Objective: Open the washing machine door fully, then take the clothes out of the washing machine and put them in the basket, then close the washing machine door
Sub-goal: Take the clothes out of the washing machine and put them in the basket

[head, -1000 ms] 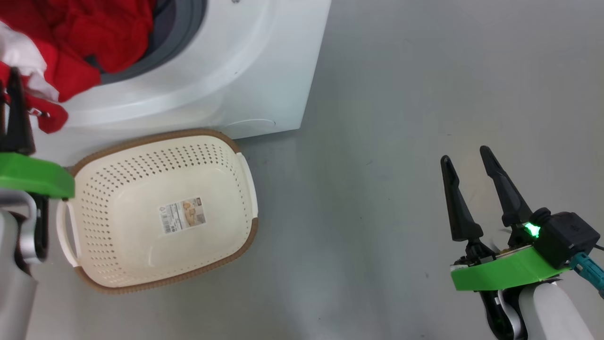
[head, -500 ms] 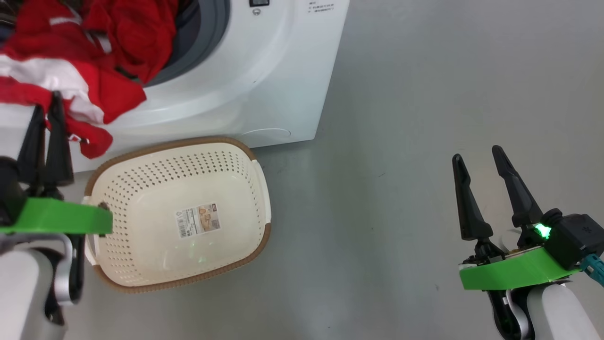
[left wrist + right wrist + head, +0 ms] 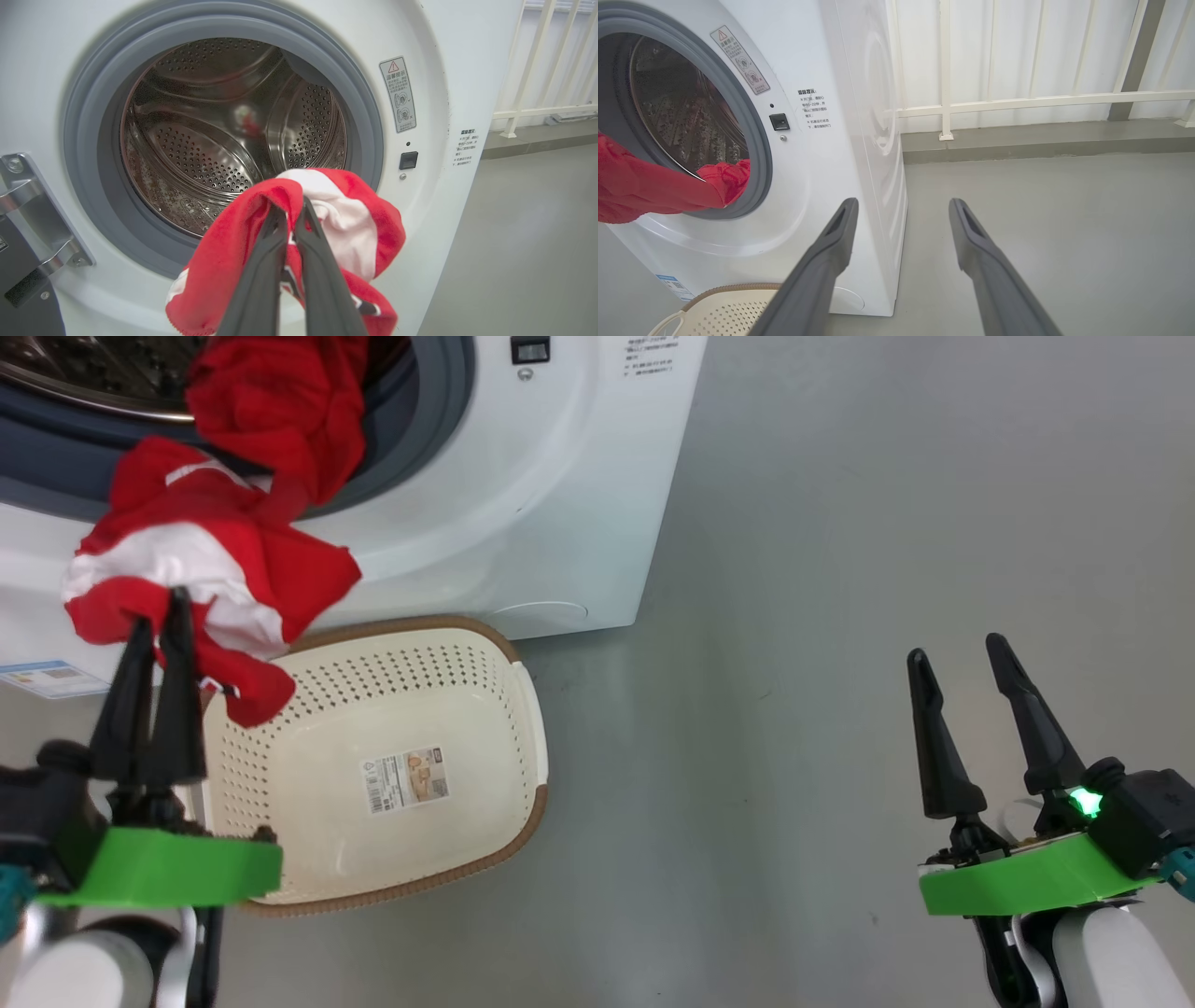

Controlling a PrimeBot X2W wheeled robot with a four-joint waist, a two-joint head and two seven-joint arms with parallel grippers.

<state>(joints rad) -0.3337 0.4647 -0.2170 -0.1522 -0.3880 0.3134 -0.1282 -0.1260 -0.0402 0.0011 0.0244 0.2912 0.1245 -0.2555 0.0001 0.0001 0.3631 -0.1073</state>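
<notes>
In the head view the top edge is cutting off the washer [image 3: 523,504], and the clothes [image 3: 224,560] are covering part of its ring [image 3: 448,401] and the basket's [image 3: 485,709] far left rim. The left gripper [image 3: 159,607] is hiding the basket's near left corner. In the left wrist view its fingertips [image 3: 275,226] are lying buried in red folds, and the labels' [image 3: 398,95] print is showing too small to read.
</notes>
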